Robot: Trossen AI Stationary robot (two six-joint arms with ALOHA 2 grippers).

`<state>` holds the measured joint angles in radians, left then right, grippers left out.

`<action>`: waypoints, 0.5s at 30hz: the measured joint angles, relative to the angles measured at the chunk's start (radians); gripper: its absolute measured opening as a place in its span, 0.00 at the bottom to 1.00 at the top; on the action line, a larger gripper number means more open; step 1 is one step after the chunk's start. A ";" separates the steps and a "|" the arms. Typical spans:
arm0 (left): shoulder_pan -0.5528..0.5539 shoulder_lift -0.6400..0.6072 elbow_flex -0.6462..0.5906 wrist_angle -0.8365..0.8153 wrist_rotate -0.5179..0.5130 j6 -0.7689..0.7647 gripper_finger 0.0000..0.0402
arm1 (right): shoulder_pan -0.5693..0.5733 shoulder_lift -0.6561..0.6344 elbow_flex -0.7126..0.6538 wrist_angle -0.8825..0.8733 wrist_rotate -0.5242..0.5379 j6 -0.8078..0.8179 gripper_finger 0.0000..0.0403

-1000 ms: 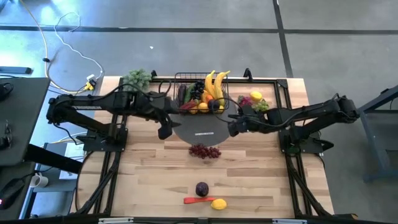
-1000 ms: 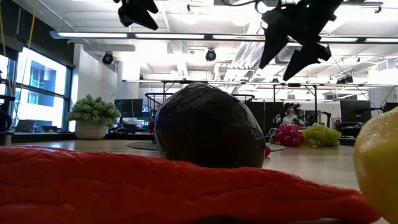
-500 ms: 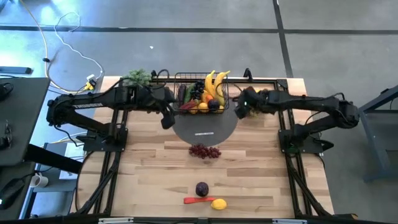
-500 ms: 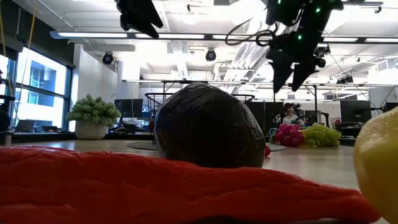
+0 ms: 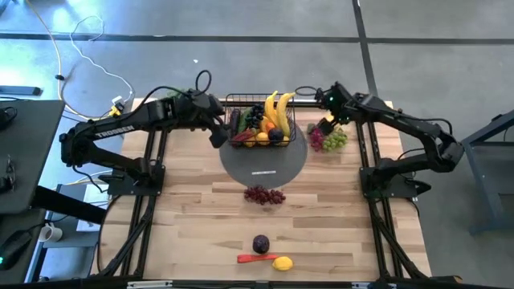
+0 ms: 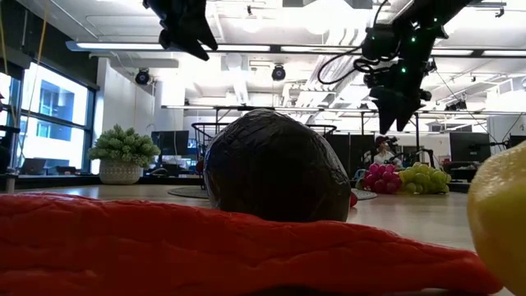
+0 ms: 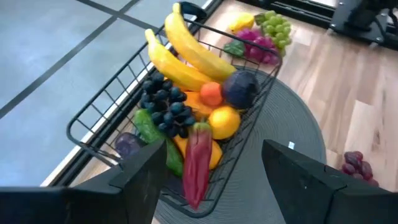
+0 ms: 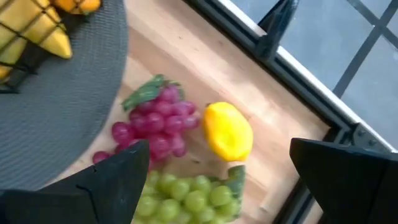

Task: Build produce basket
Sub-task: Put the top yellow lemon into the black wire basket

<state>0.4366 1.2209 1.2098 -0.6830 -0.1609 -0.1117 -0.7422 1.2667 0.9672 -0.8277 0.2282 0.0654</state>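
Note:
The black wire basket (image 5: pixel 259 122) stands on the far part of a grey round disc (image 5: pixel 265 164). It holds bananas (image 7: pixel 186 53), dark grapes (image 7: pixel 163 102), oranges and a red chilli (image 7: pixel 198 163). My left gripper (image 5: pixel 217 137) hangs open in the air beside the basket's left end (image 7: pixel 214 149). My right gripper (image 5: pixel 325 126) hangs open above a lemon (image 8: pixel 229 130), pink grapes (image 8: pixel 155 127) and green grapes (image 8: pixel 186 194) that lie on the table right of the disc. Dark red grapes (image 5: pixel 265 195), a plum (image 5: pixel 261 243), a second chilli (image 5: pixel 255 258) and a second lemon (image 5: pixel 282 262) lie nearer the front.
A pale-green leafy bunch (image 6: pixel 123 152) stands at the far left corner, partly under my left arm in the high view. A black frame rail (image 8: pixel 292 65) runs along the table's far edge behind the lemon. Bare wood lies between the disc and the front fruits.
My right gripper has swung from above the disc's right side toward the table's far right corner, rolling as it went, and now hangs over the lemon and grapes. My left gripper has moved toward the far edge, along the basket's left end. No fruit has moved.

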 joint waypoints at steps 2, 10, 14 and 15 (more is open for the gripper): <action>0.013 0.000 0.000 0.000 0.000 0.000 0.63 | -0.044 0.006 0.000 0.012 -0.020 -0.047 0.91; 0.055 0.000 0.000 0.000 0.003 0.000 0.63 | -0.126 0.129 0.000 0.077 -0.028 -0.157 0.91; 0.071 0.000 0.000 0.000 0.003 0.000 0.63 | -0.131 0.197 0.000 0.080 -0.029 -0.209 0.91; 0.076 0.000 0.000 0.000 0.003 0.000 0.63 | -0.131 0.212 0.000 0.078 -0.028 -0.222 0.91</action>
<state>0.5125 1.2209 1.2098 -0.6827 -0.1582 -0.1120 -0.8734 1.4785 0.9676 -0.7501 0.2006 -0.1569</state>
